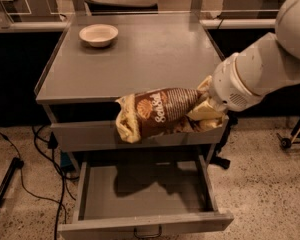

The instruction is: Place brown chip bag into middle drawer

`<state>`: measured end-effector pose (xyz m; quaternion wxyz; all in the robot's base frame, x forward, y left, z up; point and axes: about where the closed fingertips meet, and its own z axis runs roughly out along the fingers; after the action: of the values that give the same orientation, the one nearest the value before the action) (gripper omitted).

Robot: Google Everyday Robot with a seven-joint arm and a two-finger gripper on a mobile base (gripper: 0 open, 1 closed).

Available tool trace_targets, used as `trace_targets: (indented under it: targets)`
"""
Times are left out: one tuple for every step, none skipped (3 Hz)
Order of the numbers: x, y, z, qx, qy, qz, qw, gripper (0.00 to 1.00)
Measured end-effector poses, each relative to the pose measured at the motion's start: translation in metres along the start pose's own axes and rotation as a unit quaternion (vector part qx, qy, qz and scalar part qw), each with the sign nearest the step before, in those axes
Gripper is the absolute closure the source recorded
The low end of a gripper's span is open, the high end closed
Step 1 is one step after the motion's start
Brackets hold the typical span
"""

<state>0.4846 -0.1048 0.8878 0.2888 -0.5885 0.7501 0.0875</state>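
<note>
The brown chip bag (pixel 157 113) is glossy dark brown with tan-gold ends and white script. It hangs in the air in front of the cabinet's front edge, above the open middle drawer (pixel 145 194). My gripper (pixel 206 111) is shut on the bag's right end, with its cream fingers (pixel 210 119) wrapped around the crumpled foil. The bag lies roughly level and sticks out to the left of the gripper. The drawer is pulled out, its flat grey tray is bare, and its dark loop handle (pixel 147 232) shows at the bottom edge. The bag's shadow falls on the tray.
A small round cream bowl (pixel 98 34) stands at the back left of the grey cabinet top (pixel 140 59). A shut upper drawer front (pixel 90 136) sits behind the bag. Cables lie on the speckled floor at left (pixel 20 164). A wheeled stand (pixel 290 136) is at right.
</note>
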Motion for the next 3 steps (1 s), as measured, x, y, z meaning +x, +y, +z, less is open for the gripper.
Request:
trace_targets:
  targets:
    - [0.0295,0.0200,0.0411,-0.032,0.023,-0.003,0.9992,1.00]
    - [0.0296,0.0201,0.0412,-0.032,0.023,-0.003,0.9992,1.00]
    - [0.0347,0.0227,0.0480,-0.037,0.026,-0.001,0.9990,1.00]
